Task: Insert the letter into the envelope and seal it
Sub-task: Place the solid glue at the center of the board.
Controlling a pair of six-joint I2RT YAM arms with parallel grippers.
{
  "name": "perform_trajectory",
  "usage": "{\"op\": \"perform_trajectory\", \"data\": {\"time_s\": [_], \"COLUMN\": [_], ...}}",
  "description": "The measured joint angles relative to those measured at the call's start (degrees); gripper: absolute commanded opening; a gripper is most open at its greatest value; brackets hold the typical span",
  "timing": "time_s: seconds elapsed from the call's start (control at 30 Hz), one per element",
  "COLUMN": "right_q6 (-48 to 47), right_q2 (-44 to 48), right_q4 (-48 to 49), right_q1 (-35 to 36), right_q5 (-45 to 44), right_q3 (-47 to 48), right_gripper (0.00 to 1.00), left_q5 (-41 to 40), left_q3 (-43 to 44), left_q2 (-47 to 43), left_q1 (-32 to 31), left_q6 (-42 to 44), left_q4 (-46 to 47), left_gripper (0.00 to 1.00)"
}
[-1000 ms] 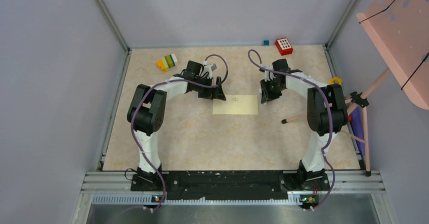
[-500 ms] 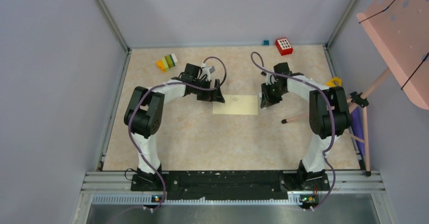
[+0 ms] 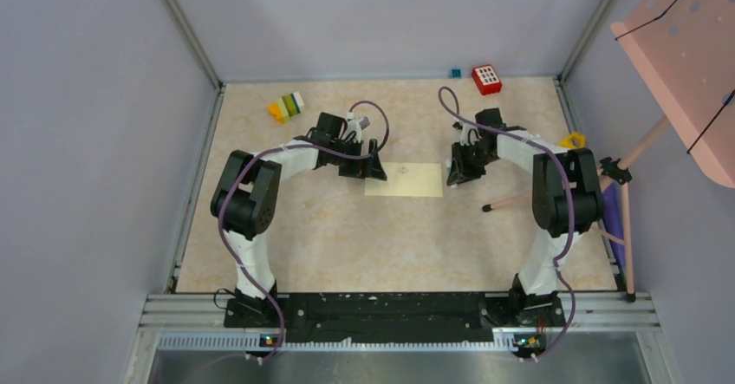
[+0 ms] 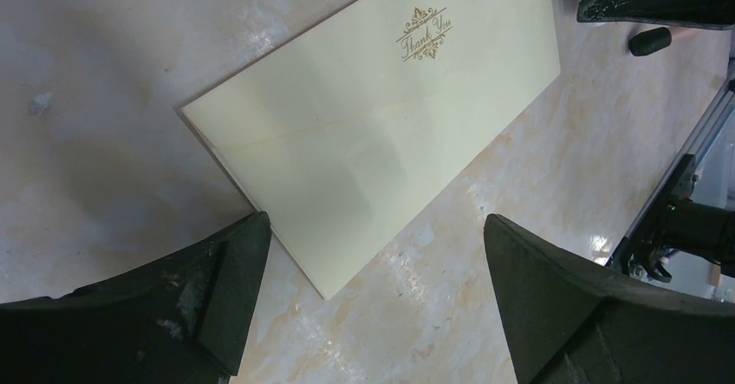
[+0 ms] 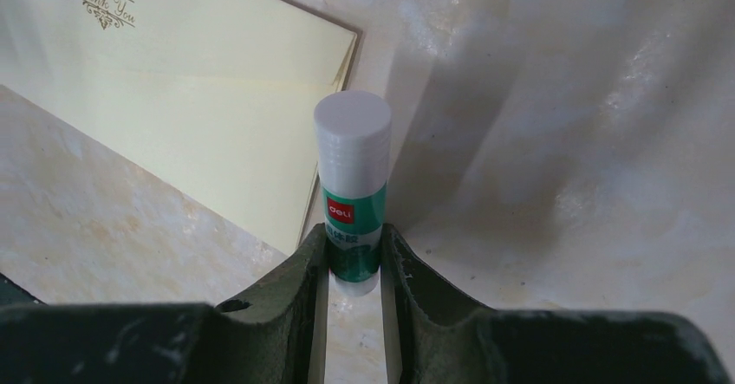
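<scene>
Over the last 1 second both arms barely shifted: left gripper (image 4: 373, 228) stands wide and empty, the envelope (image 4: 381, 133) flat just ahead of it, right gripper (image 5: 355, 245) clamps the glue stick (image 5: 351, 167) beside the envelope's other end, so sealing looks nearly done

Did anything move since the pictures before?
Only a little: the left arm and right arm drew back slightly. The right gripper stays clamped on the white-and-green glue stick, the left gripper stays open, and the pale cream paper envelope has not moved.
</scene>
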State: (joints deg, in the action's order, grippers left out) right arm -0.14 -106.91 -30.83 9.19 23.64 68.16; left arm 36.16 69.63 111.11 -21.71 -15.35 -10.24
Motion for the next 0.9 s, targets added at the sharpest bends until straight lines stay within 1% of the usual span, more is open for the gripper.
{"op": "perform_trajectory", "data": {"time_s": [0.4,0.53,0.83,0.9], "right_q6": [1.51,1.86,2.25,2.29], "right_q2": [-0.15,-0.17,-0.17,-0.17], "right_q4": [0.42,0.44,0.5,0.48], "right_q1": [-0.74,-0.74,-0.74,-0.74], "right_q5": [1.14,1.6,2.43,2.49], "right_q3": [-0.31,-0.31,-0.31,-0.31], "right_gripper": [0.3,0.36,0.39,0.41], "left_q5": [0.33,0.31,0.24,0.24], "left_q3": [-0.13,-0.17,-0.42,-0.42], "left_q2": [0.0,-0.09,-0.37,-0.39], "left_q1": [-0.09,-0.09,-0.09,-0.09], "left_q6": [-0.59,-0.59,-0.59,-0.57], "left_q4": [0.11,0.07,-0.26,-0.31], "left_gripper": [0.98,0.98,0.98,0.98]}}
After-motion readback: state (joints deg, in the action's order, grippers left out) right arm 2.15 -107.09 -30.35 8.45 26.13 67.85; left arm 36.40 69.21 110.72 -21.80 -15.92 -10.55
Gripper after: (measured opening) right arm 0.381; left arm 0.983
